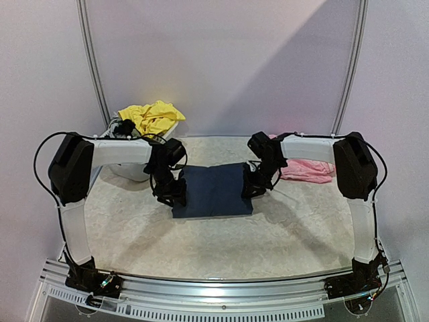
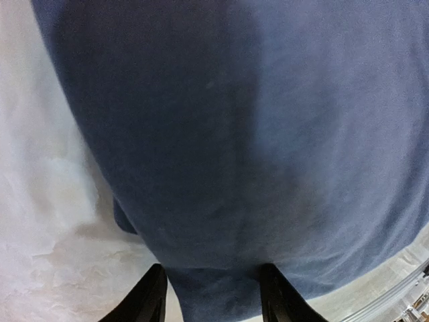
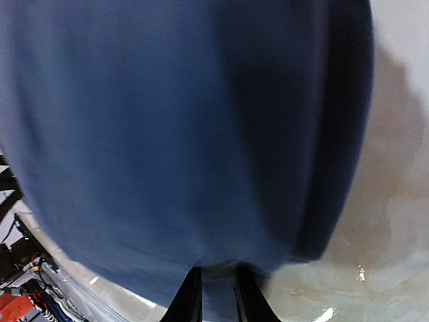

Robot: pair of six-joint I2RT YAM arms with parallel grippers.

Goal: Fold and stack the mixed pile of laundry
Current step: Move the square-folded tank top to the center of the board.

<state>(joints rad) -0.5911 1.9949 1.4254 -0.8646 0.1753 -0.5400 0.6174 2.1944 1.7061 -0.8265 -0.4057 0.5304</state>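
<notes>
Bracketing a folded navy-blue cloth garment (image 1: pixel 213 191) from both sides, the two arms sit low over the middle of the pale tabletop (image 1: pixel 134 235). The garment lies flat as a rough rectangle. The left jaws are at its left edge and the right jaws at its right edge.

Right wrist view: the right jaws are set narrow, with a thin lip of navy cloth between the two black fingers (image 3: pixel 190 298). They are clenched on the garment's edge.

Left wrist view: the left jaws stand wider, with black fingers (image 2: pixel 149 298) either side of a tongue of navy cloth that fills the gap. Cannot tell whether it is pinched or only straddled.

Rest of the pile:
- A crumpled yellow cloth piece (image 1: pixel 155 117) is heaped in a white plastic tub (image 1: pixel 127 173) at far left.
- A rumpled pink cloth piece (image 1: pixel 310 171) lies on the tabletop at right, beyond the right jaws.
- Both are unfolded.

Step, by my reading: taking hold of the navy piece's two side edges, either for another fold or to carry it to a stacking spot. The next move calls for both holds to be secure. It then needs an even, matched lift so the folded layers do not slip apart.
</notes>
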